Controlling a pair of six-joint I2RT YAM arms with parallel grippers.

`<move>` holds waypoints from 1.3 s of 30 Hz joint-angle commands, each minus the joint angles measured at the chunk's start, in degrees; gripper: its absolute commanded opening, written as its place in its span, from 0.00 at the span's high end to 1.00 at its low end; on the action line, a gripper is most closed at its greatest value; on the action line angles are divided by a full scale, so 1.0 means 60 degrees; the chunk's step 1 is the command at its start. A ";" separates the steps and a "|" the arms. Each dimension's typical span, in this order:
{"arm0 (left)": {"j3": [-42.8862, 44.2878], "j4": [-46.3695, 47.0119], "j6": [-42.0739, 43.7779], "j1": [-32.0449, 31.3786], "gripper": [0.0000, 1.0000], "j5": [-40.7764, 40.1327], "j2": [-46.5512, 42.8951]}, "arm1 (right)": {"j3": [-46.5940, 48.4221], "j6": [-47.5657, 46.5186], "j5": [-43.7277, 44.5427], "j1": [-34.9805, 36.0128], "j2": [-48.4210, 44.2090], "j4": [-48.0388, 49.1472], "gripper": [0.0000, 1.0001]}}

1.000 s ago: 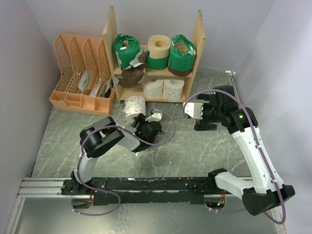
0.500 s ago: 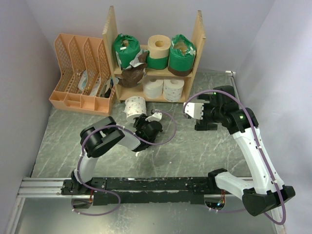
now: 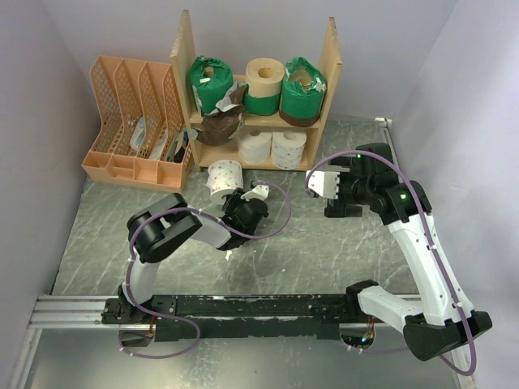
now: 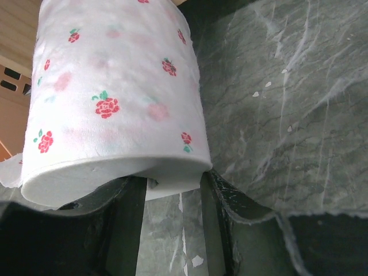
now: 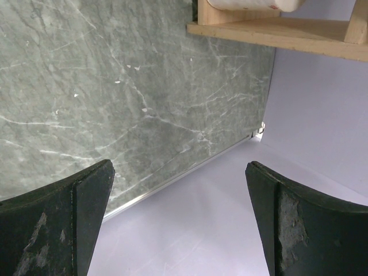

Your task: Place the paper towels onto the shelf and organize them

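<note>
A roll (image 3: 225,177) lies on the table (image 3: 324,243) before the shelf (image 3: 182,57), which holds more rolls (image 3: 264,77); the file rack (image 3: 122,97) sits left.

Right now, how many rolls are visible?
6 rolls: three on the shelf's top board, two on its lower board, one on the table by the left pincer. More may hide.

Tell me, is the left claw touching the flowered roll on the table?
Yes. In the left wrist view the flowered roll's edge sits between the fingers of the left gripper.
</note>
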 commanded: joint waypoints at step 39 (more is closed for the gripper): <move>-0.0312 0.2661 0.0938 0.0097 0.39 -0.1224 0.0321 | 0.0766 0.0016 0.1424 0.0062 0.0500 -0.1142 0.00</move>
